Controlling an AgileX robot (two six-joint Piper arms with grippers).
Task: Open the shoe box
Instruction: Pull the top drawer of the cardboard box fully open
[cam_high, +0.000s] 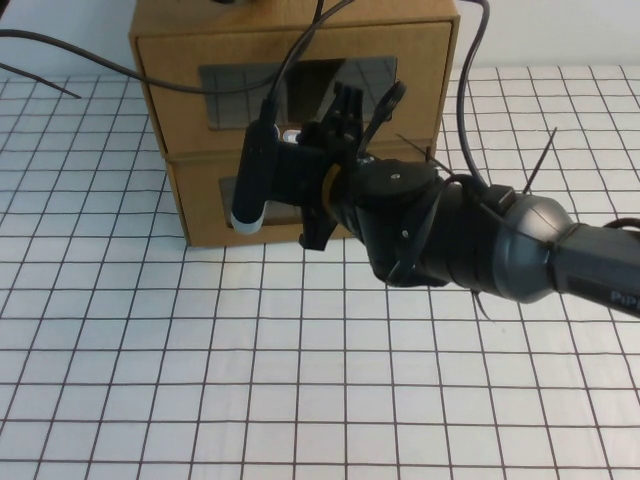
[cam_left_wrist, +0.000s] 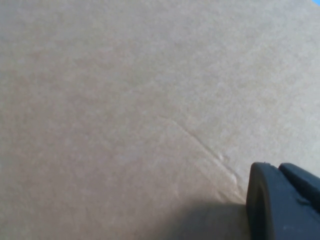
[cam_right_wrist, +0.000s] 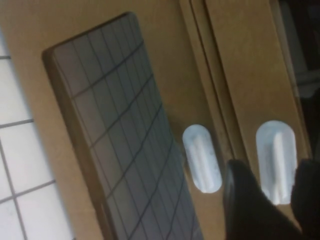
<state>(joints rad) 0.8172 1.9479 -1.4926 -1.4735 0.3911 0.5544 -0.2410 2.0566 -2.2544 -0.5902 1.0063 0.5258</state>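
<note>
A white, gridded tabletop (cam_high: 200, 350) carries the box (cam_high: 180, 100), a cardboard unit standing upright at its far edge. The box is shut, both fronts flush. The right arm (cam_high: 480, 240) reaches toward the box front, crossing ahead of it from the right. The upper drawer (cam_high: 170, 60) and the lower drawer (cam_high: 195, 215) are stacked, and each has a dark window (cam_right_wrist: 120, 135) in its front.

The right end effector (cam_right_wrist: 274, 170) is at the box front, level with the upper drawer. Its fingers (cam_right_wrist: 245, 200) stand apart, one on each side of that drawer's white handle (cam_right_wrist: 276, 150), and a gap shows beside the handle. Whether either finger touches it I cannot tell. The lower handle (cam_right_wrist: 201, 157) lies just across the seam between the drawers, untouched.

The left end effector (cam_left_wrist: 282, 200) is close against plain cardboard. Only a dark tip shows, so I cannot tell how wide it stands.
</note>
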